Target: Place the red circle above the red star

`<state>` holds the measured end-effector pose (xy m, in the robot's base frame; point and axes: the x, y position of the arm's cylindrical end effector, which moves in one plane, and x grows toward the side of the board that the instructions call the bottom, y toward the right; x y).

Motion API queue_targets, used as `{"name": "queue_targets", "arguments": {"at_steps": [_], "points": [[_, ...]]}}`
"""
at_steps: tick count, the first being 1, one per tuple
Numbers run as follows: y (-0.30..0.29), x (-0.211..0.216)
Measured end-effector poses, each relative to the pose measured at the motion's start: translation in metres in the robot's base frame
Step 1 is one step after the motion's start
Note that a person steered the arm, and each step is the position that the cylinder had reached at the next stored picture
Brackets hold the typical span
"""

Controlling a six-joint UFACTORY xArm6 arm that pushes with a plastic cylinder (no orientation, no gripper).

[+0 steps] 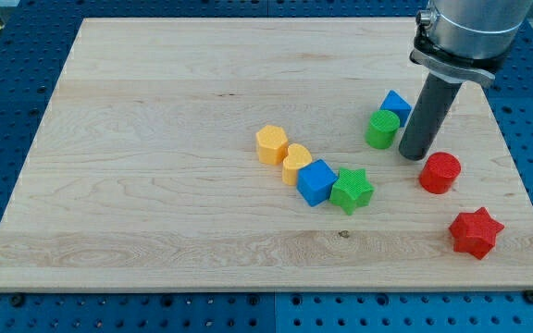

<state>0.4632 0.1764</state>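
Observation:
The red circle point(440, 172) lies on the wooden board point(155, 139) at the view's right. The red star point(476, 232) lies below it and slightly to the right, near the board's right edge. My tip point(414, 154) rests on the board just left of and slightly above the red circle, close to it; I cannot tell if they touch. The tip stands just right of the green cylinder point(382, 129).
A blue block point(396, 105) sits behind the green cylinder. In the board's middle lie an orange hexagon point(271, 145), an orange heart point(296, 165), a blue cube point(317, 181) and a green star point(351, 190), in a touching row. The arm's grey body point(470, 32) hangs at the top right.

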Motion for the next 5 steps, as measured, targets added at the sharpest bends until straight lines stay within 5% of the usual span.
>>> {"name": "queue_targets", "arguments": {"at_steps": [5], "points": [[0.0227,0.0067]]}}
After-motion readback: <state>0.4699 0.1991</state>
